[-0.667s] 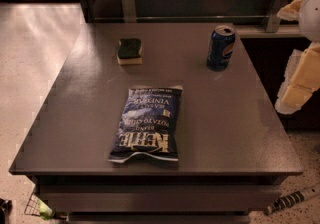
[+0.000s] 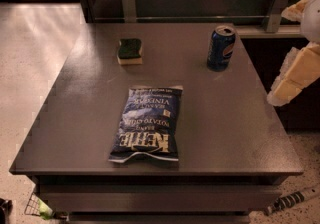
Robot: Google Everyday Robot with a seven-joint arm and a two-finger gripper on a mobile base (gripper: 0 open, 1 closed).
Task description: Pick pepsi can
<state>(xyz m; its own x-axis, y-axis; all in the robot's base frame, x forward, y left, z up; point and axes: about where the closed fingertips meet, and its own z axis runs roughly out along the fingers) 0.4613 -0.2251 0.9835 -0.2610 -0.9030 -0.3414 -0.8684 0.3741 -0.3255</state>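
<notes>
A grey table [image 2: 240,133] fills the frame, seen from above. The pepsi can [image 2: 221,48] stands upright in the upper right part of the frame, close to the table's far right corner. The robot's gripper [image 2: 295,74], cream-coloured, hangs at the right edge of the frame, beyond the table's side and well apart from the can. It is open.

Likely risks: a sideways approach could clip the can and tip it or push it off the nearby edge. The gripper could also go for the other dark blue item instead.

Counted: one pepsi can, one Kettle chip bag [image 2: 148,123] lying flat at centre, and one green-topped sponge [image 2: 130,50] at upper left of centre.
</notes>
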